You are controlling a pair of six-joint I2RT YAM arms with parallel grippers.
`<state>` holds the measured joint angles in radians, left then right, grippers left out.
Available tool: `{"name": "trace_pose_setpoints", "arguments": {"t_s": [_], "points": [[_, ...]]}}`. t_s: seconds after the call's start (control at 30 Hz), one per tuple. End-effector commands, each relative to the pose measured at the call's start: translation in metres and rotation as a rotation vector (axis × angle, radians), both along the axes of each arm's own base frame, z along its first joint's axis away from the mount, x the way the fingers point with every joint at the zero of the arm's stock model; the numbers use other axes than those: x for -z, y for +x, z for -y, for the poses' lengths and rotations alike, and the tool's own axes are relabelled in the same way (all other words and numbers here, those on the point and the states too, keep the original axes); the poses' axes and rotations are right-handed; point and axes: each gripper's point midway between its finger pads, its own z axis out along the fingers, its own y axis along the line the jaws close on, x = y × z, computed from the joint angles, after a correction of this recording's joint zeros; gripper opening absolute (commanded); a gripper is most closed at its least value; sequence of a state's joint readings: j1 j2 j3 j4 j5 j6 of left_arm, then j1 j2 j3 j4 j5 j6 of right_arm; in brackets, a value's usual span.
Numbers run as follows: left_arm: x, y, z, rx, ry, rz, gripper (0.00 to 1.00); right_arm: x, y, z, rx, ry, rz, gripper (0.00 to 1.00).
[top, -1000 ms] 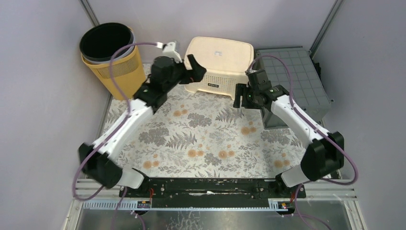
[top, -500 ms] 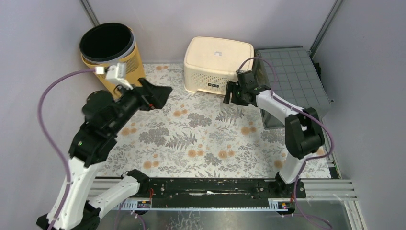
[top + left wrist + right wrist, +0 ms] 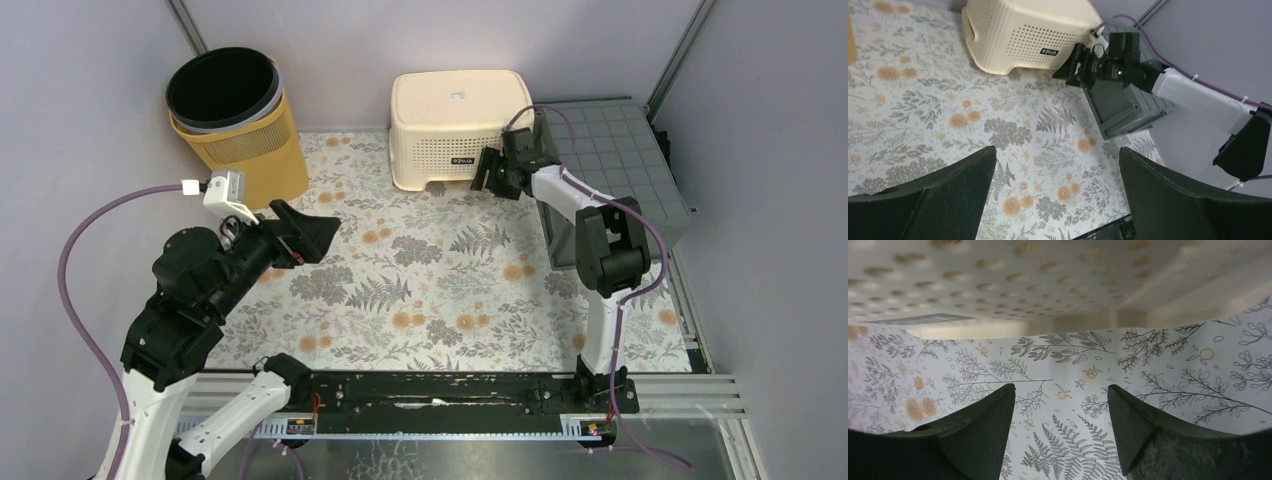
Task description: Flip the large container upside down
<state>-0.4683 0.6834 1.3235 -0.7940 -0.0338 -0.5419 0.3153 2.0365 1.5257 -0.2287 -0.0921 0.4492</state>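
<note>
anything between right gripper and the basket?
Nothing visible. The right gripper sits at the front right corner of the basket, jaws open; its wrist view shows only bare mat up to the basket wall.

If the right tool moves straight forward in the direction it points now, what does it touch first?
Most likely the lower rim of the cream perforated plastic container, which stands just ahead of the open right tool. Depth is unclear; aimed slightly lower, it would touch the floral tablecloth first.

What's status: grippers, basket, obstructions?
Left gripper open, empty, over mat. Right gripper open at corner of basket, no grip. Basket sits bottom-up. Grey crate close beside it.
</note>
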Motion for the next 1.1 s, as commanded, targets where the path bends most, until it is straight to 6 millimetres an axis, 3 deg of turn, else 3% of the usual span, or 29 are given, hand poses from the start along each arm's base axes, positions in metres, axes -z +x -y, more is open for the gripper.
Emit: {"name": "trace_pose_setpoints", "arguments": {"t_s": [0.0,0.27,0.37,0.63,0.9,1.07], "points": [[0.009,-0.006,0.003,0.029,-0.002,-0.033,1.0,-0.031,0.012,-0.006,-0.033,0.086,0.062,0.75],[0.038,-0.023,0.005,0.068,-0.001,-0.111,1.0,-0.077,-0.052,-0.013,-0.148,0.197,0.096,0.78],[0.045,-0.024,-0.001,0.037,-0.009,-0.124,1.0,-0.099,-0.078,-0.022,-0.188,0.229,0.14,0.87],[0.064,-0.019,0.001,0.015,-0.03,-0.164,1.0,-0.132,-0.129,-0.045,-0.292,0.245,0.194,0.89],[0.081,-0.01,0.009,0.024,-0.042,-0.196,1.0,-0.124,-0.174,-0.055,-0.355,0.286,0.162,0.9],[0.088,-0.007,0.013,0.03,-0.052,-0.209,1.0,-0.116,-0.189,-0.053,-0.369,0.29,0.142,1.0]]}}
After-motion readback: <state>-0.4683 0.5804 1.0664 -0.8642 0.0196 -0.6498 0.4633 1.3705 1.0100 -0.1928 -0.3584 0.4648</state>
